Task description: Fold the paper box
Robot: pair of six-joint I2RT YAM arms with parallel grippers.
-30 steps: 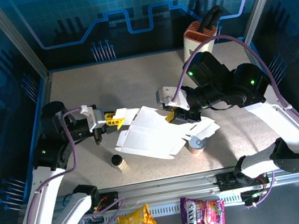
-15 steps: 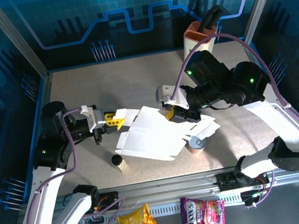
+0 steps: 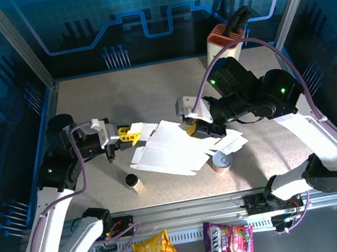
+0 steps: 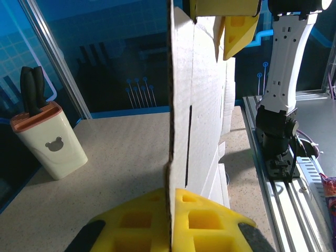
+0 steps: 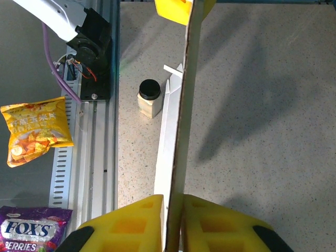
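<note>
My left jaws are pinched tight on the left edge of the paper box (image 3: 169,151). My right jaws are still partly open around its right edge, with the thin card between the yellow pads (image 5: 137,223), not yet gripped. The box is spread open, white side up, over the middle of the bench (image 3: 149,90), between my two arms. A tin can (image 3: 221,161) sits just beside its near right flap. A little jar (image 3: 132,181) with a black lid stands near its near left corner.
</note>
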